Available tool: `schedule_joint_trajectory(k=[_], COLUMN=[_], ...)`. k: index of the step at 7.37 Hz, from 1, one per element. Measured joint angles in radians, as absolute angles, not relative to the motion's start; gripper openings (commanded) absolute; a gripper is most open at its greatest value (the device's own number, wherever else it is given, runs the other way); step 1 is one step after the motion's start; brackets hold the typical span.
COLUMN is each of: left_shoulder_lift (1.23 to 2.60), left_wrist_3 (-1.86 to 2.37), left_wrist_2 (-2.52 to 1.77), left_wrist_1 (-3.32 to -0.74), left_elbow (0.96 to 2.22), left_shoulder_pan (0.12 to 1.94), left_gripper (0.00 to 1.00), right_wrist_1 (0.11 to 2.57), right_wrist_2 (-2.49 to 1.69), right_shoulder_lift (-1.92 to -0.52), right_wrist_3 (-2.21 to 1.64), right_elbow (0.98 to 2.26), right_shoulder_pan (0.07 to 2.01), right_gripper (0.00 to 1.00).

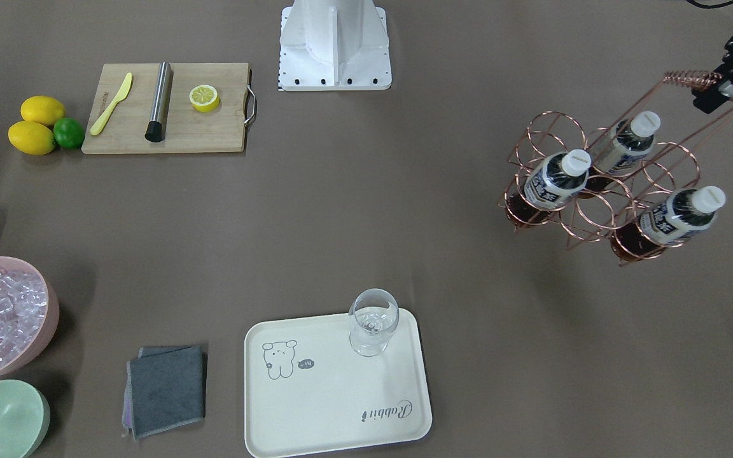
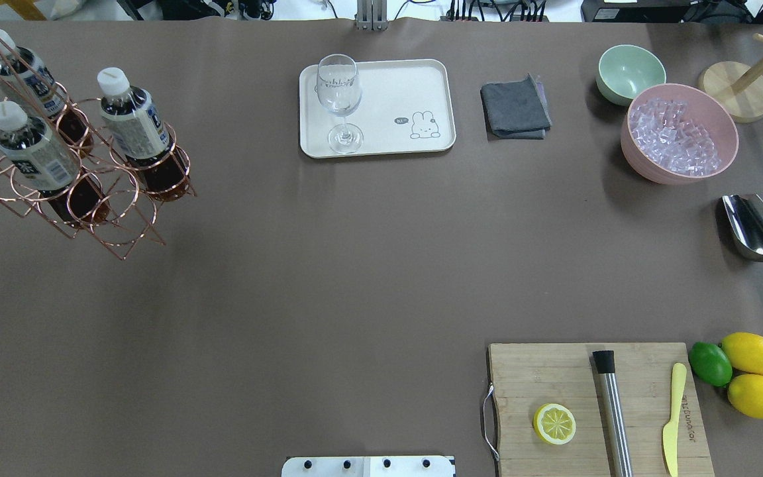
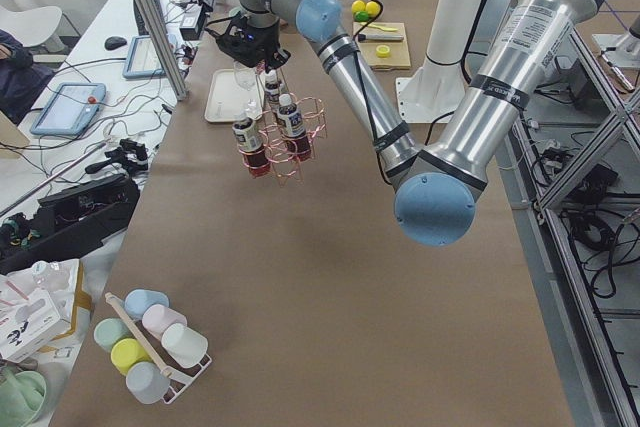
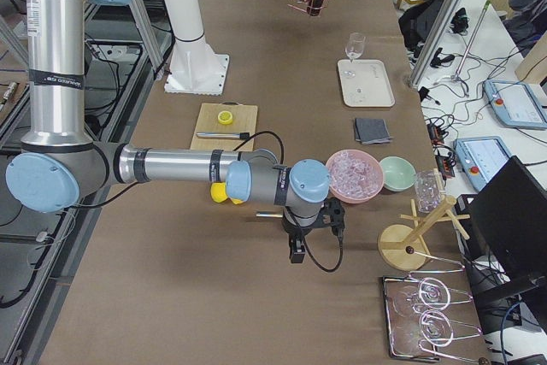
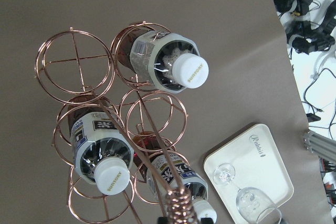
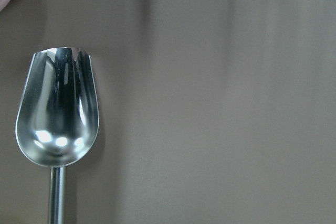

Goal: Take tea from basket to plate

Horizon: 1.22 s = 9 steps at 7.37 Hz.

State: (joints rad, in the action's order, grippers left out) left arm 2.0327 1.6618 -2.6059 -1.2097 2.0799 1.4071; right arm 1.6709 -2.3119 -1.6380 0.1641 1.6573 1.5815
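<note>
I note the left pincer [image 1: 719,91] pinching the basket [image 1: 602,191] handle, load hanging above the counter [image 1: 341,222]; the bottles are capped, so a sway would not spill tea [image 1: 555,181].

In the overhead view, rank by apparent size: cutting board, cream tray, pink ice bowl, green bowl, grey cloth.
1. cutting board, though cropped by the frame
2. cream tray
3. pink ice bowl
4. green bowl and grey cloth look about alike; no ranking
</note>
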Motion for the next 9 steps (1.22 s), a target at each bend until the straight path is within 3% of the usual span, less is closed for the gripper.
schedule_joint_trajectory(k=[9], left_shoulder_lift=[1.965], left_wrist_3=[2.096], left_wrist_2=[-2.607], left_wrist_1=[-1.773], left_elbow=[2.055], left_shoulder_pan=[1.227], left_gripper=[0.00], right_wrist_1=[1.671], right_wrist_2=[-2.316], right_shoulder_lift=[-1.645], right_wrist_3=[0.164], right_elbow=[1.664], right_shoulder_pan=[1.582], right_gripper=[1.00])
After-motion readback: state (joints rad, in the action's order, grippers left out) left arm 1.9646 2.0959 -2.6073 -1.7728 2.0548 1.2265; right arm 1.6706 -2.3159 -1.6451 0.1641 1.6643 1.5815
